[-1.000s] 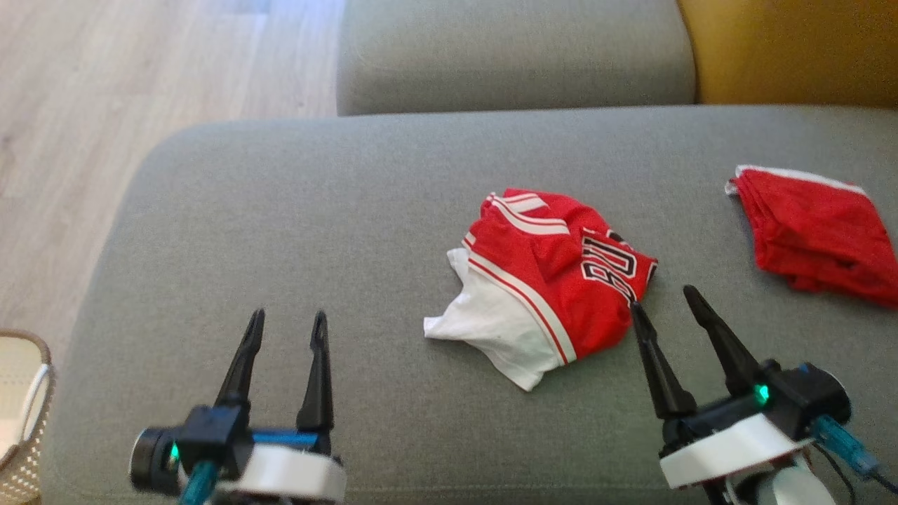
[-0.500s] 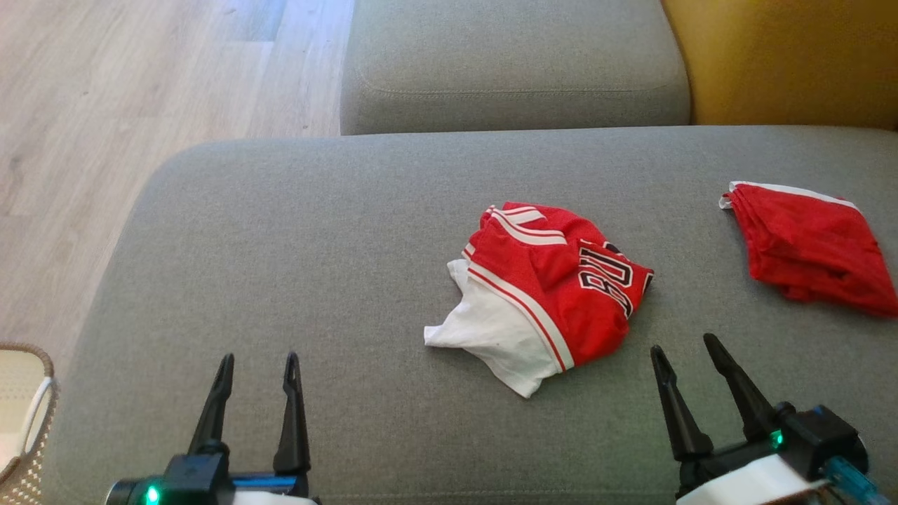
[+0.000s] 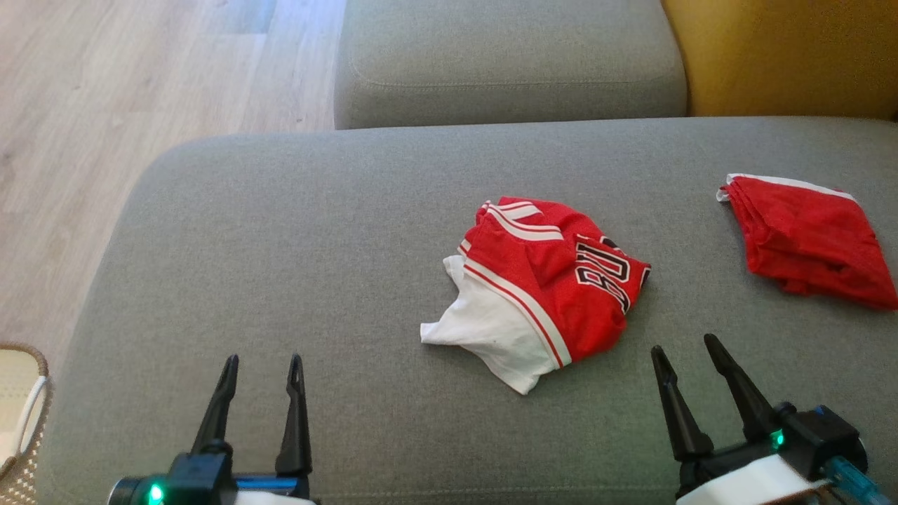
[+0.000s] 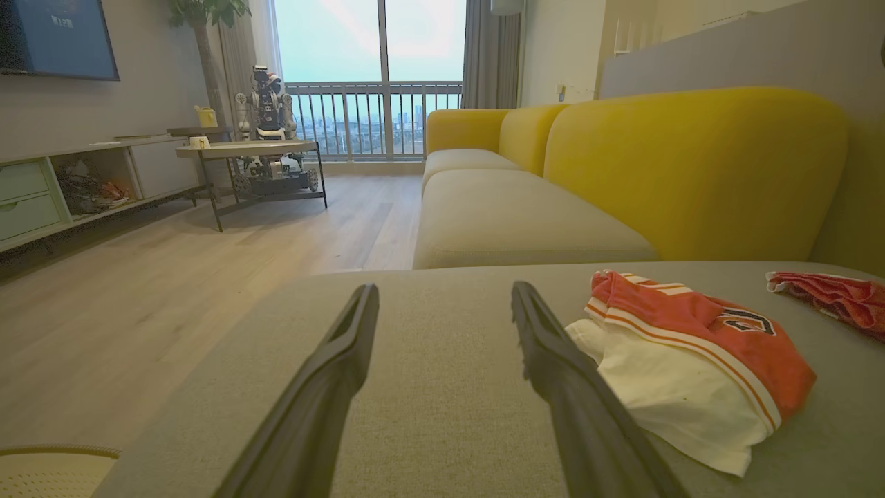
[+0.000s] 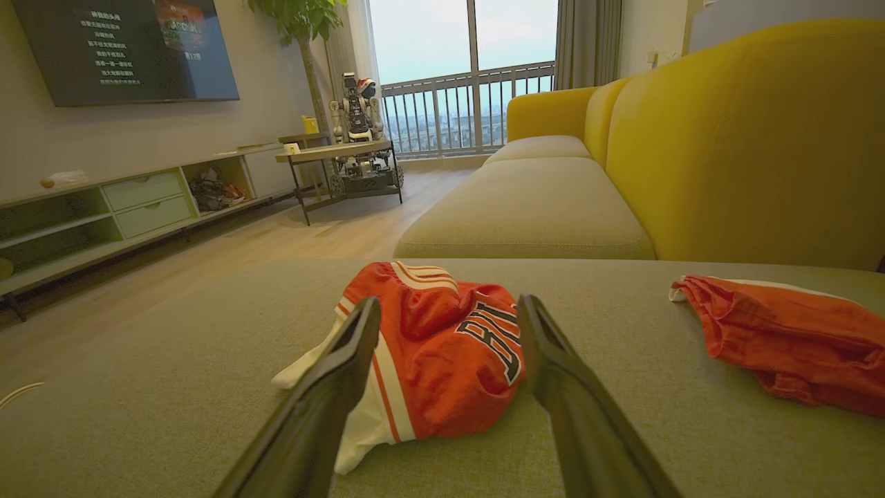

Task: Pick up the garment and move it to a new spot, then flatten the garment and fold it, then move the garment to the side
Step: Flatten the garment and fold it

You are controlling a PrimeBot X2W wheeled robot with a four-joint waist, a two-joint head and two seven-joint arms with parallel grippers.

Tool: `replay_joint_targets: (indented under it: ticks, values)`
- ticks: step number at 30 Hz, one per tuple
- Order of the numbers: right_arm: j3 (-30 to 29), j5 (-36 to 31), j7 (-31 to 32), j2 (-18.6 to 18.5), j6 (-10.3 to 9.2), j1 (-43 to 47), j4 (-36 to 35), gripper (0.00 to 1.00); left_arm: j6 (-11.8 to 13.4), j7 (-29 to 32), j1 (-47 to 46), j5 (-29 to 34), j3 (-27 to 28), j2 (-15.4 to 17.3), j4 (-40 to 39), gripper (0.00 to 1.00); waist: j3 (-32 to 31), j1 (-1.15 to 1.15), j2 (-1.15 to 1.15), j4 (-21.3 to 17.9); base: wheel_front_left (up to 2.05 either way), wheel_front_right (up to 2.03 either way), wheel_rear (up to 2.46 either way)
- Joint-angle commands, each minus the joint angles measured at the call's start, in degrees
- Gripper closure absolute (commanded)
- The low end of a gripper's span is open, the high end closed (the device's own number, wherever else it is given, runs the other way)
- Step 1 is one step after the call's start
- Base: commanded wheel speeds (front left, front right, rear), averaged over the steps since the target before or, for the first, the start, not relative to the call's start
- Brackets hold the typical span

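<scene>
Nearest the robot, along the near edge of the grey sofa seat (image 3: 280, 245), both grippers hang empty. The left gripper (image 3: 263, 359) is toward the near-left corner, its two dark fingers spread with nothing between them. The right gripper (image 3: 682, 344) is toward the near-right corner, fingers likewise parted and holding nothing. Just off the seat's near-left corner, a woven basket (image 3: 21, 414) stands on the floor.

A second ago both grippers reached farther over the seat, the right fingertips almost at the cloth. Now they have drawn back toward the robot, leaving a strip of bare upholstery in front of them.

The garment (image 3: 544, 287) is a red jersey with white stripes, black lettering and a white layer showing underneath. It lies in a loose, rumpled bundle around the middle of the seat, a little right of centre, touching neither gripper. It has kept its place and shape while the arms retreated.

Farther right, by the seat's right edge, a second red cloth (image 3: 807, 238) lies well apart from it. Beyond the far edge are another grey cushion (image 3: 505, 63), a yellow backrest (image 3: 786, 56) and pale wooden floor (image 3: 140, 70).

The pull-back reads as a release or a reset. The bundle is neither flat nor neatly folded, so spreading and folding seem to be still ahead.
</scene>
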Motion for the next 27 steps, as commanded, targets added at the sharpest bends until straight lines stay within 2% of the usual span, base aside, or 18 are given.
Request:
replay_joint_targets:
  ticks: [1,6,17,24,27]
  values:
    - [1.31,0.34,-0.52,-0.41,-0.02,-2.34,-1.89,0.0,-0.77,-0.7,-3.21,0.71,2.15,-0.57,-1.02,0.0,0.39,0.0,0.0,-0.18,0.0,0.0,0.0]
    - [1.84,0.08,-0.52,-0.41,-0.02,-3.17,-1.96,0.0,-3.26,-0.7,-6.71,0.04,1.69,-0.82,4.07,0.0,1.95,0.0,0.0,-1.1,0.0,0.0,0.0]
    - [2.8,-1.74,-0.52,-0.41,-0.02,-7.39,-2.94,0.0,-12.51,-0.7,-26.75,-1.83,-4.54,-2.07,22.49,0.0,10.38,0.0,0.0,-4.76,0.0,0.0,0.0]
    - [3.47,-2.53,-0.52,-0.41,-0.02,-10.1,-3.52,0.0,-14.04,-0.7,-38.11,-2.58,-9.2,-2.4,32.08,0.0,15.78,0.0,0.0,-6.81,0.0,0.0,0.0]
    - [3.63,-2.66,-0.52,-0.41,-0.02,-11.18,-3.61,0.0,-13.89,-0.7,-42.03,-4.31,-11.91,-2.43,35.31,0.0,17.58,0.0,0.0,-7.68,0.0,0.0,0.0]
